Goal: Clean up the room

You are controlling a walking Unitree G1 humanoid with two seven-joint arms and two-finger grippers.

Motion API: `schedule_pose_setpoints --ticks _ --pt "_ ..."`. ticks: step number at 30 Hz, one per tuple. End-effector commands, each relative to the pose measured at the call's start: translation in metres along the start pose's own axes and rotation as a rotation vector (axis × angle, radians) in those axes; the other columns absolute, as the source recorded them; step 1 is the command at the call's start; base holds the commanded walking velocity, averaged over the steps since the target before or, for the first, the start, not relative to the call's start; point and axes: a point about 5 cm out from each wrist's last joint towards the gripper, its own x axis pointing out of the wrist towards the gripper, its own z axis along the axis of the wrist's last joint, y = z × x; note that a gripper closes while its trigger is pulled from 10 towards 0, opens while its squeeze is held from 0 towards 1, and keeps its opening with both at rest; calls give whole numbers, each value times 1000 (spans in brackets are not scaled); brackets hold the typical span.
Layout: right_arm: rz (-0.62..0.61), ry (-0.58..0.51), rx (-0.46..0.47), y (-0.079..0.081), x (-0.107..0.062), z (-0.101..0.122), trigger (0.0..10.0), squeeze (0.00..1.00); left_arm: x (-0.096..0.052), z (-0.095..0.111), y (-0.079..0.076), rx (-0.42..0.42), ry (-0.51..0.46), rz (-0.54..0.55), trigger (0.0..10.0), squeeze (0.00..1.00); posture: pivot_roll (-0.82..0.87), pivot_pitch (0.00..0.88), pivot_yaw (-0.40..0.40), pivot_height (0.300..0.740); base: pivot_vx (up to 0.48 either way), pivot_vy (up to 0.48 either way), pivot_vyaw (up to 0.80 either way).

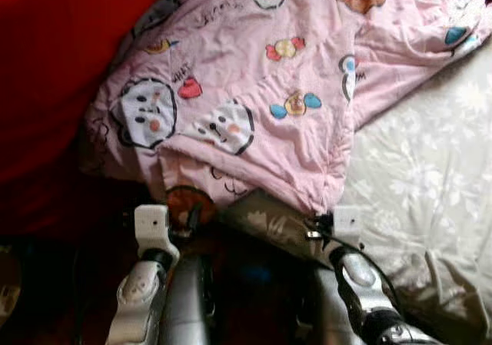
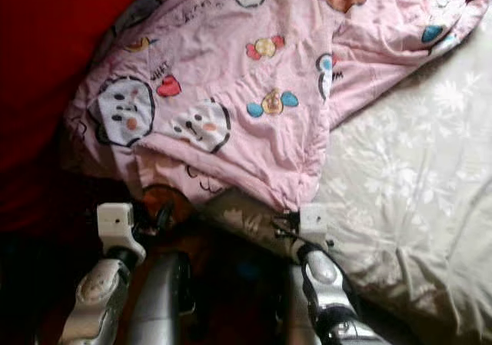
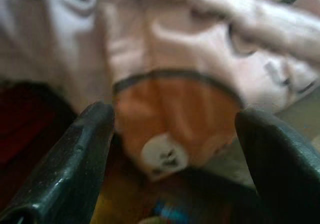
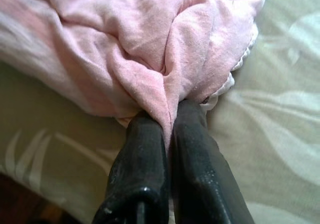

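Observation:
A pink blanket point(image 1: 292, 68) printed with cartoon faces, hearts and sweets lies rumpled across the bed. My right gripper point(image 4: 170, 116) is shut on a bunched fold at the blanket's near edge point(image 1: 327, 207), where it meets the sheet. My left gripper point(image 3: 175, 119) stands open at the blanket's left lower edge. An orange round print point(image 3: 175, 114) on the hanging cloth lies just beyond and between the two black fingers point(image 3: 85, 154), not touched by them. In the eye views the left wrist point(image 1: 151, 222) sits close under that orange patch point(image 1: 188, 203).
A cream sheet with a pale flower pattern point(image 1: 430, 176) covers the bed on the right and hangs over the near edge point(image 1: 269, 226). A large red surface point(image 1: 54, 53) fills the left side. Below the bed edge it is dark.

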Motion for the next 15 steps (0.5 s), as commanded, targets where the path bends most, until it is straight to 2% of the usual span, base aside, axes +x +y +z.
schedule_pose_setpoints --ticks 1,5,6,7,15 --pt "-12 35 30 -3 -10 -17 0 0 -7 -15 9 4 49 38 10000 0 38 279 11 623 0 0 0" --pt "-19 24 47 -5 -13 -20 0 0 -8 -24 16 -8 79 69 10000 0 27 249 11 623 0 0 0" --pt "-22 23 48 -6 -14 -21 706 0 -9 -27 17 -10 88 76 10000 0 26 246 12 623 0 0 0" --pt "-28 21 57 -7 -15 -22 10000 0 -10 -32 19 -13 104 85 10000 0 21 234 12 623 0 0 0" --pt "-36 2 74 -11 -19 -24 10000 0 -13 -49 28 -15 162 115 10000 0 11 203 20 623 0 0 0"
